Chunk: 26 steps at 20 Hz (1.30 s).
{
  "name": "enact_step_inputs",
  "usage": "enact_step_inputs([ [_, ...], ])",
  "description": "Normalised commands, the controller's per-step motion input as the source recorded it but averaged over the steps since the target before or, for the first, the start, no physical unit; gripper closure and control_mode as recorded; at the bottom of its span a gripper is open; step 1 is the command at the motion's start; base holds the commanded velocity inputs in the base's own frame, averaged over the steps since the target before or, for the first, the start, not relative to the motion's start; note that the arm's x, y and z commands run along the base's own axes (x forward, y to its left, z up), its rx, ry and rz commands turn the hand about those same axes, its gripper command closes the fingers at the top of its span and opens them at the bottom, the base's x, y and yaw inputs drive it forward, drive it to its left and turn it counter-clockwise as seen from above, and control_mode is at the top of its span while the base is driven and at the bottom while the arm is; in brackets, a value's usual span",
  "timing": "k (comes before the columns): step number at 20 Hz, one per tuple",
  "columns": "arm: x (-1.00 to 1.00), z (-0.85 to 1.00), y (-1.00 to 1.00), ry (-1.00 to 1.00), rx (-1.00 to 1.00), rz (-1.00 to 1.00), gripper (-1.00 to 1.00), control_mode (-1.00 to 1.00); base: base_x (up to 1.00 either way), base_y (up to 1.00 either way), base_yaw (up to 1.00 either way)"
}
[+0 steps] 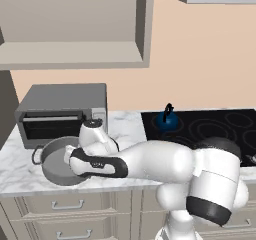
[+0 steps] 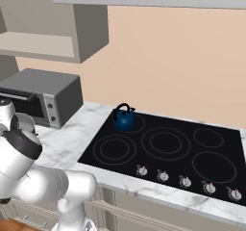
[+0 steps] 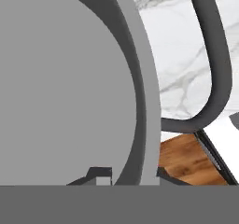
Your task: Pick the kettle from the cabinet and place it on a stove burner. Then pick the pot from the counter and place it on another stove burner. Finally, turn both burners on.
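The kettle (image 2: 124, 119) is already set on the rear-left stove burner (image 2: 132, 123). The pot (image 1: 55, 160) is found on the table (image 1: 15, 166) before the toaster oven (image 1: 60, 111), its rim straddled by the nearly-together end effector (image 3: 133, 175). Its transfer and both burners' knobs (image 2: 141, 171) remain.

Wide, shallow grey metal pot (image 1: 54, 165): rendered matt and smooth, with a darker loop handle (image 3: 212, 73) of the same dull finish. Small round dark-blue kettle (image 2: 124, 121): looked glossy, with a faint highlight, under a black arched handle. Flat black glass cooktop (image 2: 168, 153): appeared smooth, marked with thin grey rings. White marble worktop (image 1: 125, 126): showed grey veins and a polished surface. Boxy grey toaster oven (image 1: 62, 111): looked like brushed metal, matt. Beige-grey wall cabinet (image 1: 75, 54): appeared plain and matt. Brown wood-grained floor (image 3: 186, 160): seen beyond the worktop edge.
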Motion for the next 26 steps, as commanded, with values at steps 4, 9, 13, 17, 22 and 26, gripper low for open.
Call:
enact_step_inputs([
  [4,-0.30,0.38,-0.28,0.00,0.05,-0.10,1.00,-1.00,0.00,0.00,0.00],
  [9,-0.18,0.43,-0.29,0.00,0.04,-0.09,1.00,-1.00,0.00,0.00,0.00],
  [13,-0.25,0.37,-0.23,0.00,0.02,-0.09,1.00,-1.00,0.00,0.00,0.00],
  [17,-0.29,0.34,-0.22,0.00,0.01,-0.10,1.00,-1.00,0.00,0.00,0.00],
  [22,-0.27,0.31,-0.20,0.00,-0.03,-0.11,1.00,-1.00,0.00,0.00,0.00],
  [26,-0.26,0.31,-0.27,0.00,-0.01,-0.12,1.00,-1.00,0.00,0.00,0.00],
])
